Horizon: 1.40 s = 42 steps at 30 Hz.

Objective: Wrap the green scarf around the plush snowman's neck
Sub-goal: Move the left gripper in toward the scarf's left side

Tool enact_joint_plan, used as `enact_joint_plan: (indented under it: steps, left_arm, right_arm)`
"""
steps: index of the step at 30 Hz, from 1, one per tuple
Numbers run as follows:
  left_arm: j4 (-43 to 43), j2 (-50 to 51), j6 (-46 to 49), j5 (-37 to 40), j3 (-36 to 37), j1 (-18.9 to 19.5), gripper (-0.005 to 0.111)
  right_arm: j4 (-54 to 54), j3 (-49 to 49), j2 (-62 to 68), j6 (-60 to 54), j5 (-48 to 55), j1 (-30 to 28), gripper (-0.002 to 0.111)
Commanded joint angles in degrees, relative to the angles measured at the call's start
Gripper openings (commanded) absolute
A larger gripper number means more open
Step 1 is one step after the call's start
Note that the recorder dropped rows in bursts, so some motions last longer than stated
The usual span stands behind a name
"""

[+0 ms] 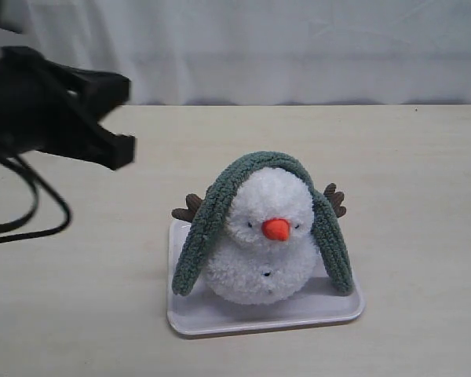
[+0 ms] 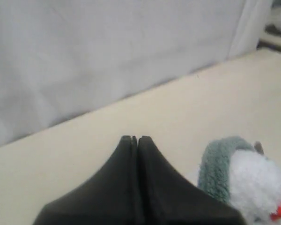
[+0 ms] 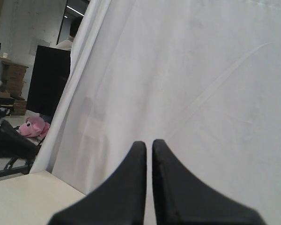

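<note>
The plush snowman [image 1: 265, 243] sits upright on a white tray [image 1: 220, 318], facing the exterior camera, orange nose out front. The green scarf [image 1: 208, 216] lies over the top of its head like a hood, and both ends hang down its sides to the tray. The snowman's neck [image 1: 243, 238] has no scarf around it. My left gripper [image 1: 124, 151] hovers high at the left, well away from the toy, shut and empty. The left wrist view shows that gripper [image 2: 134, 138] with the scarf [image 2: 220, 164] and snowman [image 2: 257, 183] beside it. My right gripper [image 3: 149, 144] faces the white curtain, fingers together, holding nothing; it is outside the exterior view.
Brown antler-like arms [image 1: 190, 208] stick out behind the scarf on both sides. A black cable [image 1: 31, 204] hangs from my left arm above the table. A white curtain [image 1: 298, 47] backs the table. A pink plush [image 3: 33, 127] lies off the table in the room behind.
</note>
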Motion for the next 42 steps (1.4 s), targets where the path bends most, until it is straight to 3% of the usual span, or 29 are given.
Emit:
enact_joint_plan:
  steps: [1,3,9,13,16,20,23,26,27,28,30,36,39,42]
  left_arm:
    - [2.7,13.3,1.1,10.3,-9.6,-5.1,0.000]
    - [2.2,17.6,3.9,11.0,-13.4,-5.7,0.000]
    - [2.6,21.1,7.9,0.6,-13.9,-5.7,0.000]
    - [17.3,21.4,8.0,-1.8,-13.9,-5.7,0.000]
    - [29.3,21.4,9.0,2.4,-13.9,-5.2,0.000]
    - [35.5,21.4,8.5,14.1,-14.1,-3.0,0.000]
    - [44.6,21.4,-2.1,23.4,-14.7,-0.1,0.000]
    - [61.9,21.4,-29.9,33.9,-14.9,1.9,0.000]
    - [65.4,21.4,-36.1,38.1,-14.9,2.4,0.000]
    - [64.9,21.4,-36.2,41.3,-15.2,3.2,0.000]
    - [54.0,21.9,-26.1,43.4,-17.0,5.6,0.000]
    - [-12.6,25.6,27.2,50.5,-25.5,18.1,0.000]
    - [-33.0,25.6,44.3,50.3,-24.1,19.4,0.000]
    - [-42.7,25.6,52.5,47.4,-22.1,16.6,0.000]
  right_arm:
    - [-0.3,0.3,-0.2,-0.2,-0.4,0.1,0.004]
    - [-0.3,0.3,-0.2,-0.2,-0.4,0.1,0.004]
    - [-0.3,0.3,-0.2,-0.2,-0.4,0.1,0.004]
    - [-0.3,0.7,-0.2,-0.2,-0.7,0.1,0.004]
    - [-0.3,0.7,-0.2,-0.2,-0.7,0.1,0.004]
    - [-0.3,0.7,-0.2,-0.3,-0.7,0.1,0.004]
    - [-0.3,0.7,-0.2,-0.7,-0.7,0.1,0.004]
    - [-0.3,0.7,-0.2,-0.7,-0.7,0.1,0.004]
    - [-0.3,0.7,-0.2,-0.7,-0.7,0.1,0.004]
    - [-0.3,0.7,-0.2,-0.7,-0.7,0.1,0.004]
    - [-0.3,0.7,-0.2,-0.7,-0.7,0.1,0.004]
    - [-0.4,0.7,-0.2,-0.7,-0.7,0.1,0.004]
    - [-0.4,0.7,-0.2,-0.7,-0.7,0.1,0.004]
    - [-0.4,0.7,-0.2,-0.7,-0.7,0.1,0.004]
